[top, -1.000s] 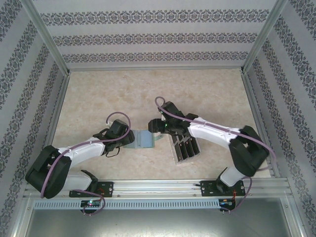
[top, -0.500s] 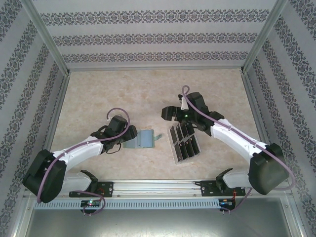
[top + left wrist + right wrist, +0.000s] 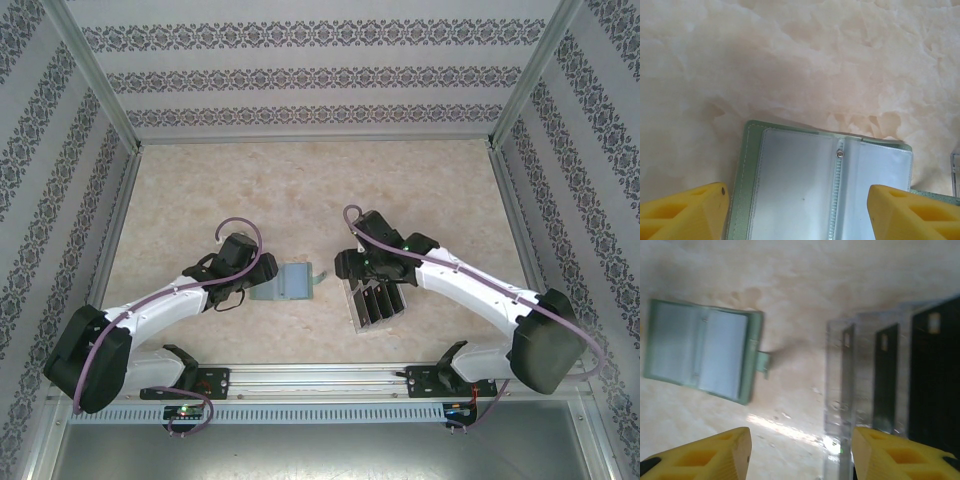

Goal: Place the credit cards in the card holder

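Right of open sage-green soft wallet-type card holder [image 3: 290, 282], on bench [image 3: 300, 190]: clear plastic slotted tray [image 3: 362, 320] with thin black credit cards [image 3: 385, 300], long axes roughly parallel to holder spine. Right hand [image 3: 345, 265] released, empty, over tray edge facing holder; nearer arm for pick. Left hand [image 3: 797, 200] released, straddling holder.

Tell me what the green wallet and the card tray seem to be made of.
The wallet: likely soft faux leather, matte, stitched edge; its inner sleeves look like glossy clear plastic. The tray: probably clear hard plastic, see-through, glinting.
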